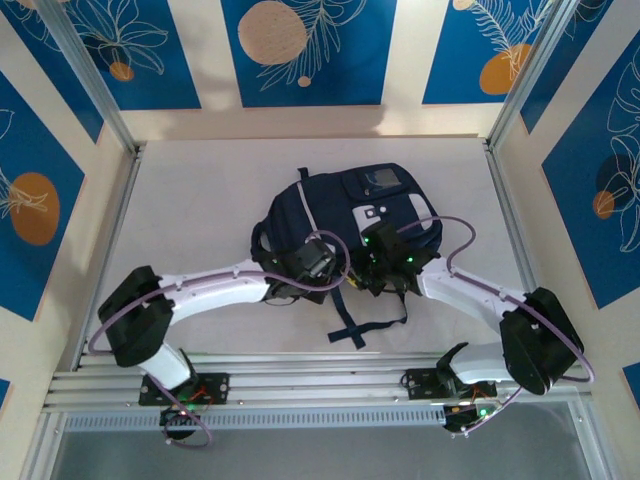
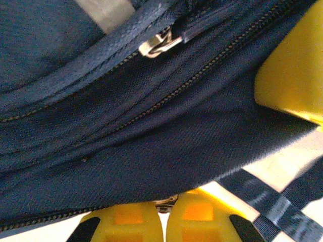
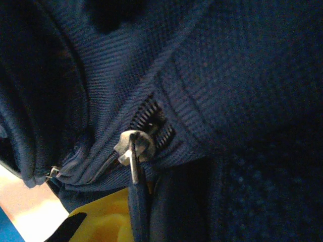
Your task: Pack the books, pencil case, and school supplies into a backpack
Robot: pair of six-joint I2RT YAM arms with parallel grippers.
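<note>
While the left fingers (image 2: 126,224) clench a zip pull at the backpack's near hem, zipping shut seems in hand; the zip pull (image 3: 135,166) needs drawing along, though whether the right fingers (image 3: 101,219) hold another I cannot tell

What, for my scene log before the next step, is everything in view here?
backpack: one, navy blue with a pale stripe, middle of the table.
zip slider: at least one, silver, on the backpack's zip.
straps: at least two, dark blue, trailing from the backpack toward the near edge.
table: one, off-white, under the backpack.
wall panels: several, blue with orange and white prints, around the table.
left pincer: one, yellow fingers, at the backpack's near edge, closed on a metal zip pull.
right pincer: one, yellow finger, beside the left one at the zip; open or closed cannot be told.
</note>
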